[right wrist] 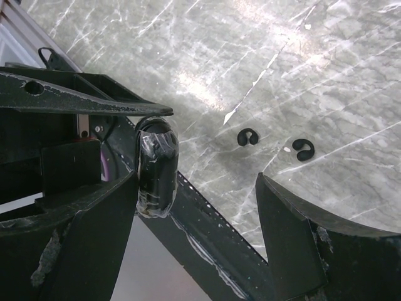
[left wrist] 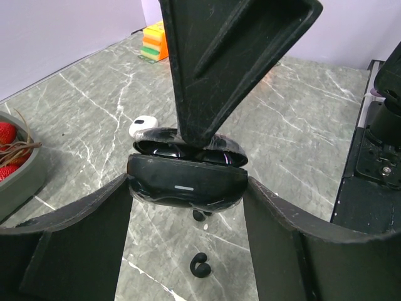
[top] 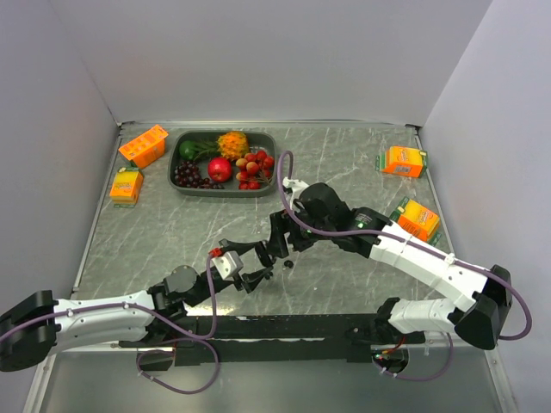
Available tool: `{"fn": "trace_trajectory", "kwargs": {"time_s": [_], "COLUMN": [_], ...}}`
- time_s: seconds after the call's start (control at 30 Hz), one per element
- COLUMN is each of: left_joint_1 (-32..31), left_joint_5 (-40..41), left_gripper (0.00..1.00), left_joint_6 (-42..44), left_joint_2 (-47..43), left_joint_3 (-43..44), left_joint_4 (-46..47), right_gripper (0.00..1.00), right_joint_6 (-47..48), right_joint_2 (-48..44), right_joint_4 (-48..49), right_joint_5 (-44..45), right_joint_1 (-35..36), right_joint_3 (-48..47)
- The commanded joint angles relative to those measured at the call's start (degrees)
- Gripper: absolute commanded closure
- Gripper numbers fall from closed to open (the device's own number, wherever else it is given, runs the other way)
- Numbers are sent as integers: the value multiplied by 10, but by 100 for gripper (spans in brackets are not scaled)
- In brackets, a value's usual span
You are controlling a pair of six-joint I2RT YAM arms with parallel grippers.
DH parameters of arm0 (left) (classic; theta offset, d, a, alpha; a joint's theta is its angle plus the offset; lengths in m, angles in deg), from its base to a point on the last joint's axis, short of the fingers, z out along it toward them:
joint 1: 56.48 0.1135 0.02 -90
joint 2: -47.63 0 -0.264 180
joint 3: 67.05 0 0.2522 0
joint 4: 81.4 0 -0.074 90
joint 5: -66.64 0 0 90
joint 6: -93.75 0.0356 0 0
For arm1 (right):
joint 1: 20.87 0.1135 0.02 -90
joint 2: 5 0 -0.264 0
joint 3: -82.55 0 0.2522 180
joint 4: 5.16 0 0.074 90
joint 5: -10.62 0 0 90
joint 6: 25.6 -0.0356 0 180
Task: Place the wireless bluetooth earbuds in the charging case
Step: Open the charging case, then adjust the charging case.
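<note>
My left gripper (left wrist: pixel 187 191) is shut on the black charging case (left wrist: pixel 186 182) and holds it above the table, also in the top view (top: pixel 256 277). The case lid (left wrist: pixel 188 148) stands slightly open. One finger (left wrist: pixel 219 56) of my right gripper (top: pixel 280 237) rests on the lid from above. In the right wrist view the case (right wrist: pixel 156 166) shows edge-on against the left finger, and the right gripper (right wrist: pixel 197 207) is open and holds nothing. Two black earbuds (left wrist: pixel 200 268) (left wrist: pixel 200 215) lie on the table under the case, and both show in the right wrist view (right wrist: pixel 248 137) (right wrist: pixel 303 149). A small white rounded piece (left wrist: pixel 144 125) lies behind the case.
A dark tray (top: pixel 175 168) of fruit stands at the back left. Orange boxes sit at the left (top: pixel 143 144) (top: pixel 126 185) and at the right (top: pixel 405 161) (top: pixel 419 219). A black rail (top: pixel 284 327) runs along the near edge.
</note>
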Motion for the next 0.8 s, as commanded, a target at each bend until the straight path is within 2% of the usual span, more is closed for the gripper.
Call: {"fn": "trace_trajectory", "kwargs": {"time_s": [0.0, 0.2, 0.4, 0.53, 0.77], "left_joint_1": [-4, -5, -5, -5, -9], "left_joint_5": [9, 12, 13, 10, 10], "left_gripper": [99, 99, 99, 99, 99], "left_joint_6": [3, 0, -4, -4, -3], "left_joint_2": [-17, -28, -33, -32, -39], "left_joint_3": [-1, -6, -8, -7, -3], "left_joint_4": [33, 33, 41, 45, 50], "right_gripper": [18, 18, 18, 22, 37], "right_joint_6": [8, -4, -26, -43, -48], "right_joint_2": [-14, -31, -53, -42, -10], "right_joint_4": [-22, -6, 55, 87, 76], "right_joint_5": [26, 22, -38, -76, -89], "right_joint_1": [-11, -18, -21, -28, -29], "right_joint_3": [-21, -13, 4, 6, -2]}}
